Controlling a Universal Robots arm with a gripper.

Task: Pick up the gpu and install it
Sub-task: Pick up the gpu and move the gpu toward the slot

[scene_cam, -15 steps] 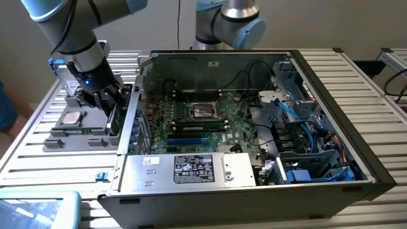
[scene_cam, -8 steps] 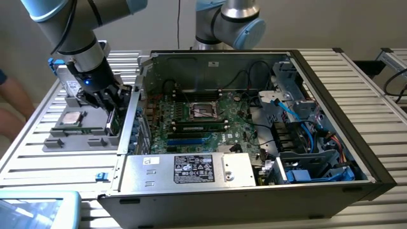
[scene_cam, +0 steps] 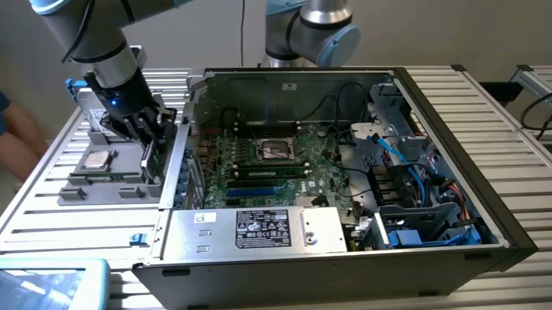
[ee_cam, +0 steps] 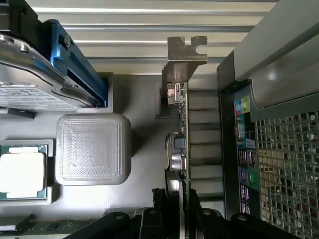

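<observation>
Grips the gpu [ee_cam: 182,144] in the tool [ee_cam: 180,215], one black finger [ee_cam: 149,224] pressed to each face of the card. Holds it on edge, green board on the side toward the case [ee_cam: 284,164], parts on the side away from it. Carries the silver bracket [ee_cam: 183,54] at the end farthest from the tool.

In the exterior view, reaches down with the tool [scene_cam: 147,143] over the gpu [scene_cam: 152,165], directly above a gray tray [scene_cam: 103,184] on the desk [scene_cam: 492,110]. Cannot tell whether the card's lower edge rests in the tray or hangs just clear of it.

To one side of the tool, on the tray:
- near, a square gray block [ee_cam: 92,149] with a ribbed top
- past the block, a cpu [ee_cam: 22,172] lying flat in its pocket
- farther off, a silver drive [ee_cam: 30,87] in a blue caddy [ee_cam: 75,59]

To the other side, just beside the tool: the case's outer wall, with its mesh and a row of ports [ee_cam: 246,149].

Inside the open case, well apart from the tool:
- a green motherboard [scene_cam: 324,184]
- a socket [scene_cam: 274,150] near the board's middle
- a memory stick [scene_cam: 271,172] next to the socket
- a psu [scene_cam: 258,229] with a black label, along the near wall
- blue cables [scene_cam: 405,236] toward the side away from the tool

Beyond the case, a second arm [scene_cam: 311,32]. At the exterior view's left edge, away from the tool, part of a person [scene_cam: 10,129].
</observation>
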